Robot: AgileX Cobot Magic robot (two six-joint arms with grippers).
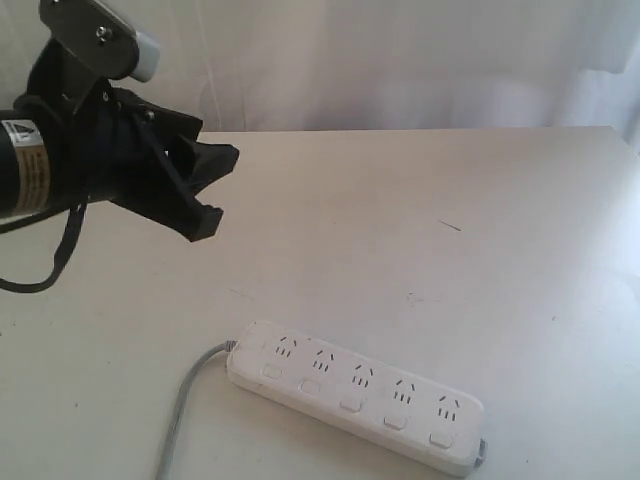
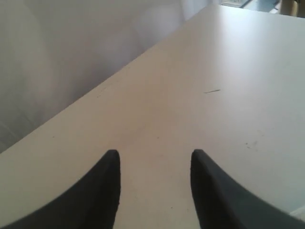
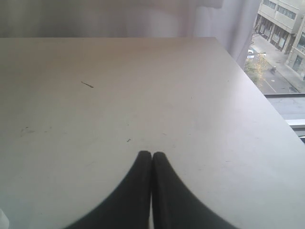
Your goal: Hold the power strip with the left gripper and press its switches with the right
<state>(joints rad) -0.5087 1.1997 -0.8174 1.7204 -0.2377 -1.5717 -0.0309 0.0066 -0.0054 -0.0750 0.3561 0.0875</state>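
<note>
Our left pincer (image 2: pixel 155 157) hangs half open and empty, ready to hold the power strip (image 1: pixel 355 395) lying at the 6 o'clock side of the bench (image 1: pixel 400 200). Our right pincer (image 3: pixel 151 155) is closed and empty, which we think is good for poking the switches (image 1: pixel 350 404).

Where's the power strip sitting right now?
Exterior view, lower centre: the power strip lies flat and diagonal on the table, its grey cord trailing off the end on the view's left.
</note>
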